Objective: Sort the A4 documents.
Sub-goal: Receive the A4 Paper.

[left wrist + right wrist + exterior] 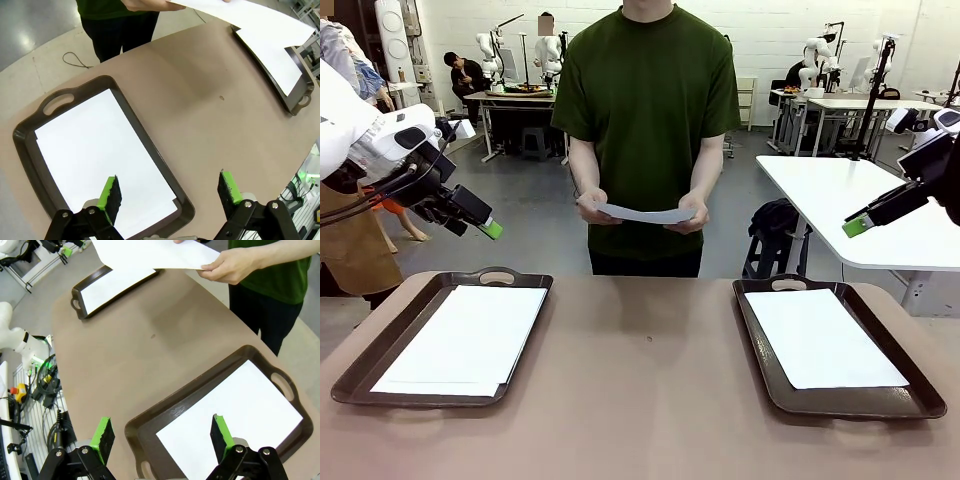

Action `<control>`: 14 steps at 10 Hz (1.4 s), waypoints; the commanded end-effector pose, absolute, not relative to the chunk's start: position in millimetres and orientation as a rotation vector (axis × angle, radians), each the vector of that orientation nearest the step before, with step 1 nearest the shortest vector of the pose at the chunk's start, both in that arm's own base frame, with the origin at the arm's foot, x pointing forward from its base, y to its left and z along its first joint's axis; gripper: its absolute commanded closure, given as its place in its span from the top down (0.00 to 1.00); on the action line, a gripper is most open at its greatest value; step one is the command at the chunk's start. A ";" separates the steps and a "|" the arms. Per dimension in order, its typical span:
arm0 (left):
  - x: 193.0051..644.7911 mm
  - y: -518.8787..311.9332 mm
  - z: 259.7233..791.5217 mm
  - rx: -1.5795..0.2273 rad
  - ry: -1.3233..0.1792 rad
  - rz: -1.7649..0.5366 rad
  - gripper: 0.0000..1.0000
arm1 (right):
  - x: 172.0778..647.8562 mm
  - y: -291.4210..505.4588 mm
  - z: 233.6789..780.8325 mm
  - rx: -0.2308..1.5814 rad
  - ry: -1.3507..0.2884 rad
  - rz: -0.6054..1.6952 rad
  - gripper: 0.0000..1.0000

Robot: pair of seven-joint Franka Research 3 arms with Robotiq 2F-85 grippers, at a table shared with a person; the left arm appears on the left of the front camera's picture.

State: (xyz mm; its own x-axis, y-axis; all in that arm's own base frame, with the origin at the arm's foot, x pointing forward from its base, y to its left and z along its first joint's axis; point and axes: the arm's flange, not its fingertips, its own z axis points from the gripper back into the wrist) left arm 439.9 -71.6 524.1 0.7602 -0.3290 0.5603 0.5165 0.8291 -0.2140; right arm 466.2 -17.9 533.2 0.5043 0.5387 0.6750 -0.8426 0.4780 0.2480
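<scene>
The A4 documents were in three places: at least two overlapping sheets lay in the left tray, another sheet lay in the right tray, and a further sheet was held flat in both of the person's hands at the far side of the table, above its far edge and between the two trays. I had both arms raised clear of the table. The left gripper hung above the near end of the left tray with its jaws spread wide and nothing between them; the right gripper hovered over the near end of the right tray, likewise spread and empty. As I judged it, the step in hand was the handover of the held sheet, and neither arm had committed to it yet. To do it well I would have brought one gripper in level with the paper, approaching an edge that the person's fingers left free, and pinched only the margin so the sheet would not crease or tear. Paper that thin sags once released, so I meant to carry it low and slow over the chosen tray and lay it square on the paper already there. I could not tell from the blank faces which tray it belonged in.
</scene>
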 end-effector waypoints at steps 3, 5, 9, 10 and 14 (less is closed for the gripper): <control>438.5 -71.4 524.9 -0.364 -0.538 -0.481 1.00 | 466.3 -16.6 533.0 0.614 -0.561 0.903 1.00; 438.5 -71.4 524.9 -0.364 -0.538 -0.481 1.00 | 466.3 -16.6 533.0 0.614 -0.561 0.903 1.00; 438.5 -71.4 524.9 -0.364 -0.538 -0.481 1.00 | 466.3 -16.6 533.0 0.614 -0.561 0.903 1.00; 438.5 -71.4 524.9 -0.364 -0.538 -0.481 1.00 | 466.3 -16.6 533.0 0.614 -0.561 0.903 1.00; 438.5 -71.4 524.9 -0.364 -0.538 -0.481 1.00 | 466.3 -16.6 533.0 0.614 -0.561 0.903 1.00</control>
State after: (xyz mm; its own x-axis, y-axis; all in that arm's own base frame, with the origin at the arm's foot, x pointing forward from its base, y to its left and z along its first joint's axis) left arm 439.9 -71.6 524.1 0.7601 -0.3291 0.5603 0.5166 0.8291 -0.2138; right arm 466.2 -17.9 533.2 0.5043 0.5387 0.6750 -0.8426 0.4780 0.2480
